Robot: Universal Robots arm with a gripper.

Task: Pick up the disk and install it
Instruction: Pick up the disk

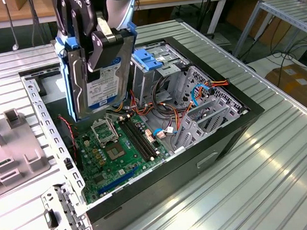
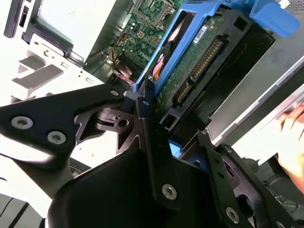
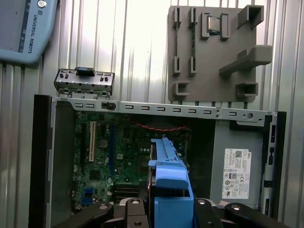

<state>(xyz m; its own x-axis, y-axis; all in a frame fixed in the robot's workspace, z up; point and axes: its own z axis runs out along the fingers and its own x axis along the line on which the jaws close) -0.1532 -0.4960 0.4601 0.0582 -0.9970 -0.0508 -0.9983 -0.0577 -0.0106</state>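
The disk (image 1: 102, 79), silver-grey with a white and blue label and blue side rails, stands on edge in the air above the back of the open computer case (image 1: 233, 121). My gripper (image 1: 89, 50) is shut on it from above, with one black finger (image 1: 99, 45) across its labelled face. In the second wrist view the disk's green circuit-board underside (image 2: 194, 66) and a blue rail (image 2: 166, 42) run away from the gripper (image 2: 159, 114). In the first wrist view the blue rail's edge (image 3: 169, 171) rises between the fingers over the motherboard (image 3: 118, 152).
Inside the case are the motherboard (image 1: 114, 149), loose coloured cables (image 1: 194, 93), a metal drive cage with a blue latch (image 1: 149, 60) and a grey power supply with a white sticker (image 3: 236, 166). A grey fixture plate (image 3: 213, 52) lies beside the case. A hand (image 2: 293, 137) shows at the edge.
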